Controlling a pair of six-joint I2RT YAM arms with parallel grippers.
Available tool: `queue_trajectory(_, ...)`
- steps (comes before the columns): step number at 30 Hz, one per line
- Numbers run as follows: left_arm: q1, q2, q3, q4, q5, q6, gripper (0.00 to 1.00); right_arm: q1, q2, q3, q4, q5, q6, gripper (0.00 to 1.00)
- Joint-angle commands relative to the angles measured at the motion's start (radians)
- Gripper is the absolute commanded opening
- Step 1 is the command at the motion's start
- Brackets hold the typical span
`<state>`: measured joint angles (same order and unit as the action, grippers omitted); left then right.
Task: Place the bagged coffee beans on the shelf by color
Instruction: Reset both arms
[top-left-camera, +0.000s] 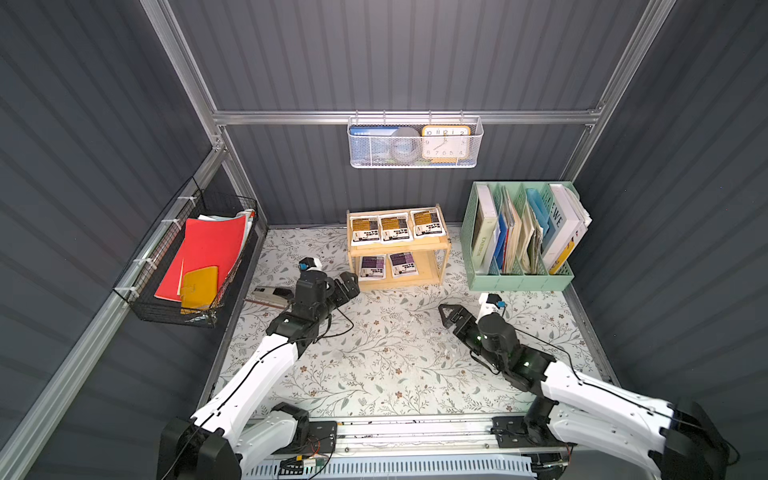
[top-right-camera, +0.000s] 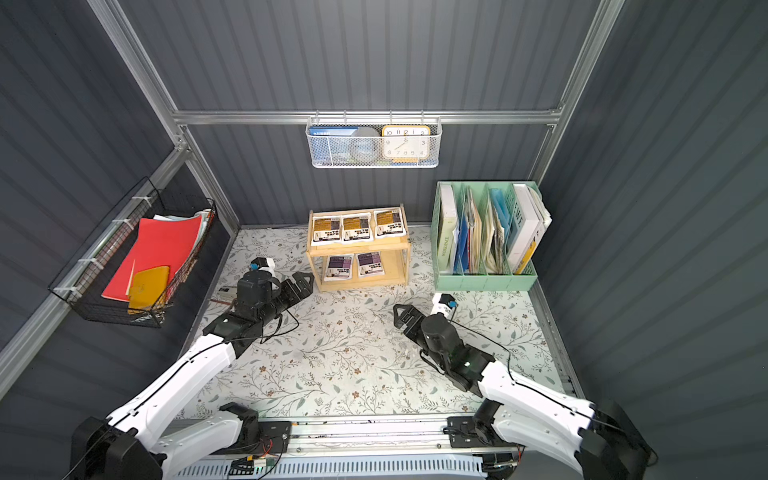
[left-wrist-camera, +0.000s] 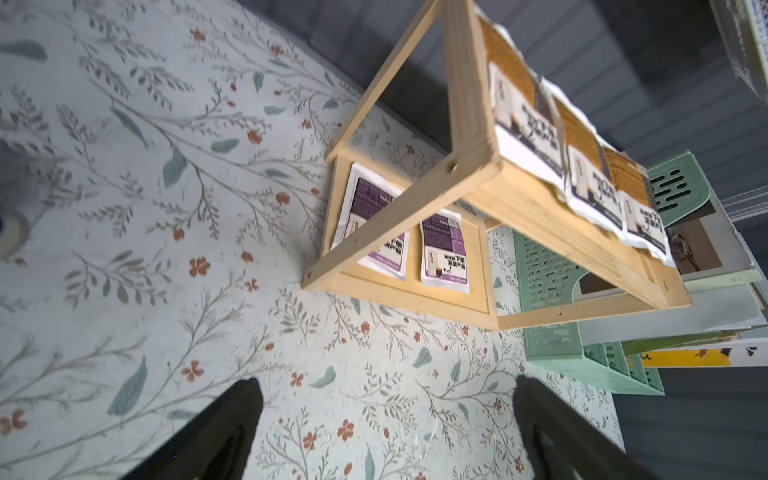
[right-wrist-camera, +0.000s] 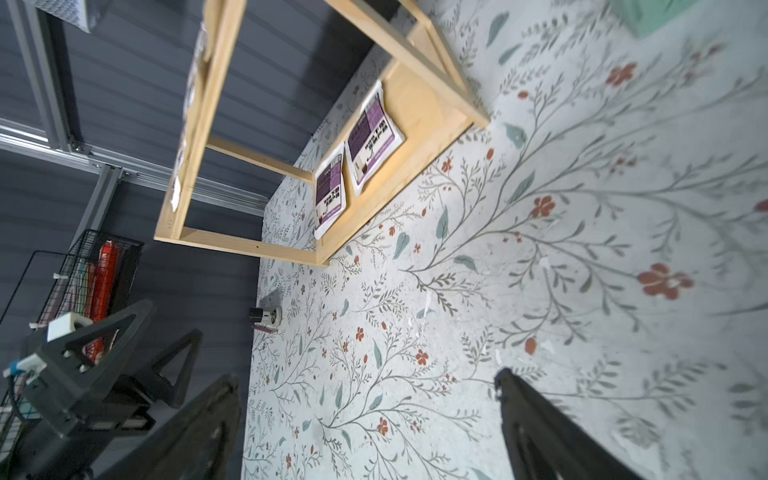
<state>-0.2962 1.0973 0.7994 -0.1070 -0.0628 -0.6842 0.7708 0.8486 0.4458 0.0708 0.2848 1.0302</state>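
The light wooden shelf (top-left-camera: 399, 249) (top-right-camera: 359, 248) stands at the back of the floral mat. Three yellow-orange bagged coffee beans (top-left-camera: 395, 227) (top-right-camera: 356, 227) (left-wrist-camera: 523, 120) lie side by side in its top tray. Two purple bags (top-left-camera: 372, 268) (top-right-camera: 370, 264) (left-wrist-camera: 444, 253) (right-wrist-camera: 372, 141) lie flat on the lower tier. My left gripper (top-left-camera: 351, 286) (top-right-camera: 305, 282) (left-wrist-camera: 384, 386) hovers just left of the shelf's lower front corner, open and empty. My right gripper (top-left-camera: 446, 313) (top-right-camera: 400, 316) (right-wrist-camera: 368, 378) sits over the bare mat in front of the shelf, open and empty.
A mint-green file organizer (top-left-camera: 519, 282) full of books stands right of the shelf. A black wire basket (top-left-camera: 187, 266) with a red folder hangs on the left wall, a white mesh basket (top-left-camera: 415, 141) with a clock on the back wall. A small device (top-left-camera: 272, 293) lies at the mat's left edge.
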Motion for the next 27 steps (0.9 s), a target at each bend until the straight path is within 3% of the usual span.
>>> queue_trajectory(1,-0.006,0.034,0.063,0.051,-0.089,0.139,1.00,-0.023,-0.093,0.066,-0.266,0.095,-0.240,0.99)
queue_trajectory(8,-0.011,0.010,0.023,0.304,-0.163,0.329,1.00,-0.135,-0.156,0.129,-0.379,0.223,-0.495,0.99)
queue_trajectory(11,-0.011,-0.053,-0.051,0.450,-0.223,0.429,1.00,-0.243,-0.154,0.135,-0.355,0.221,-0.570,0.99)
queue_trajectory(17,-0.009,-0.100,-0.154,0.571,-0.487,0.611,1.00,-0.503,-0.134,0.096,-0.213,0.201,-0.692,0.99)
queue_trajectory(19,-0.006,-0.108,-0.203,0.641,-0.550,0.653,1.00,-0.601,-0.114,0.072,-0.166,0.181,-0.678,0.99)
queue_trajectory(23,0.020,-0.111,-0.294,0.813,-0.584,0.704,1.00,-0.735,-0.061,0.008,-0.035,0.178,-0.665,0.99)
queue_trajectory(27,0.107,-0.043,-0.331,0.939,-0.478,0.724,1.00,-0.755,0.048,-0.083,0.263,0.207,-0.731,0.99)
